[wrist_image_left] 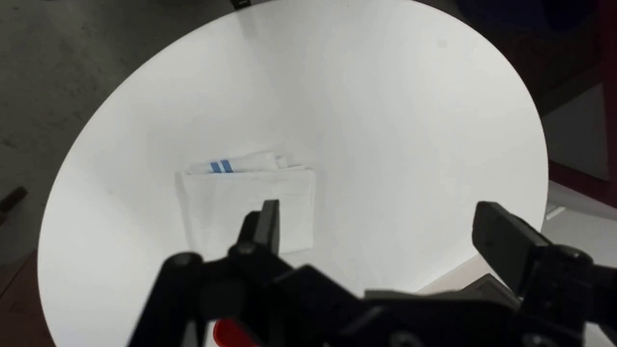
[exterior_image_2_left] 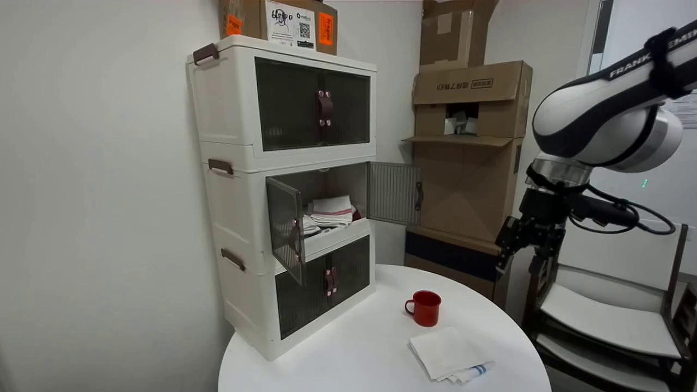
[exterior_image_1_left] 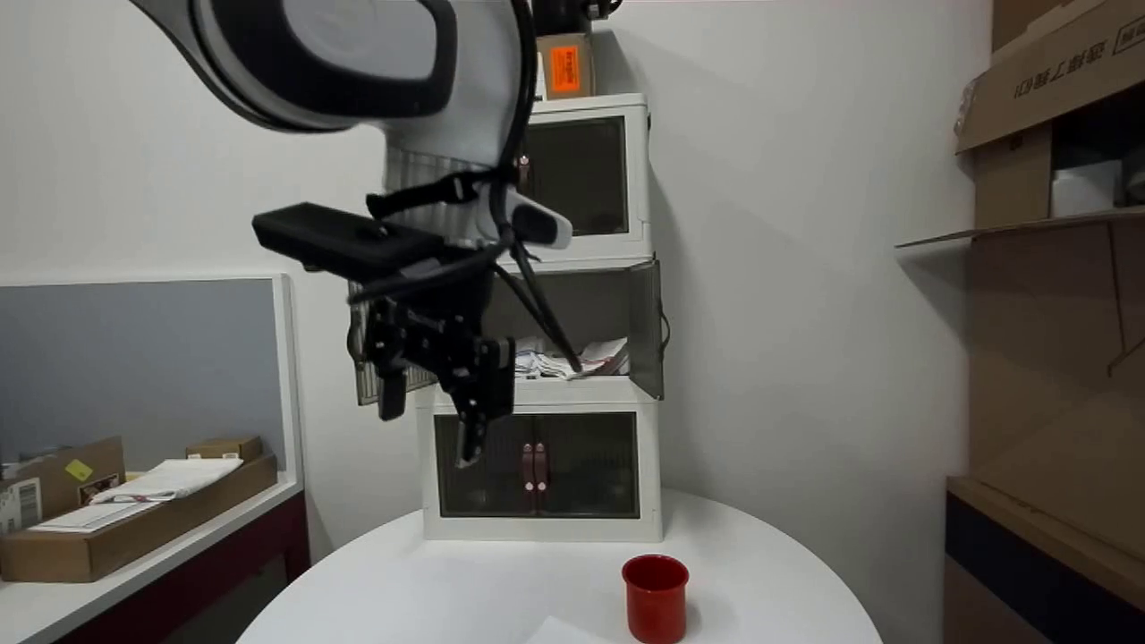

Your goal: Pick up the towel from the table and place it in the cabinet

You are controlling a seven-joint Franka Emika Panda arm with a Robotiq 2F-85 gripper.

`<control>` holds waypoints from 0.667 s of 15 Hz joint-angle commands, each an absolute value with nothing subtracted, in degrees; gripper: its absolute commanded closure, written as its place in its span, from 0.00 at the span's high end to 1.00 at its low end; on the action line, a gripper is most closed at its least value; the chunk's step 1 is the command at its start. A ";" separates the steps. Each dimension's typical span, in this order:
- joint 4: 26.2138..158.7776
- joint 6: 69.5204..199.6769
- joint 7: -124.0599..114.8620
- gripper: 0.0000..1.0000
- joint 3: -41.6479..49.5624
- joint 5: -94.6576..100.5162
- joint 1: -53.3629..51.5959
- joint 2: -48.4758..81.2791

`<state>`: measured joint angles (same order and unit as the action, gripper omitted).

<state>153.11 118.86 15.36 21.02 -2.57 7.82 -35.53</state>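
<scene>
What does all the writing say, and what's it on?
"FRANK" and "EMI", split by a strap: robot arm.
Probably "Fragile": orange sticker on a cardboard box.
Too blurred or small: upside-down Chinese writing on a box flap; print and scrawl on a white label; barcode label; sheet behind the arm.

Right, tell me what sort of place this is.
Probably a robotics lab or office workroom, going by the jointed white-and-black robot arm, the tall white three-tier cabinet and the stacked brown cardboard boxes.

White towel (wrist_image_left: 255,197), blue-striped — white table (exterior_image_2_left: 348,356), white cabinet (exterior_image_2_left: 251,213) — red cup (exterior_image_2_left: 426,309), black gripper (exterior_image_2_left: 519,266)
</scene>
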 commanded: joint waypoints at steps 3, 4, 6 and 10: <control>150.20 132.63 25.32 1.00 22.49 -4.26 6.51 -19.24; 150.30 136.65 26.29 1.00 22.56 -4.79 6.42 -16.49; 150.01 141.74 28.61 1.00 22.94 -7.75 5.77 -11.53; 146.41 142.60 36.71 1.00 22.30 -18.14 5.26 -1.47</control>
<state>151.12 142.99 30.85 22.22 -11.35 6.22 -9.72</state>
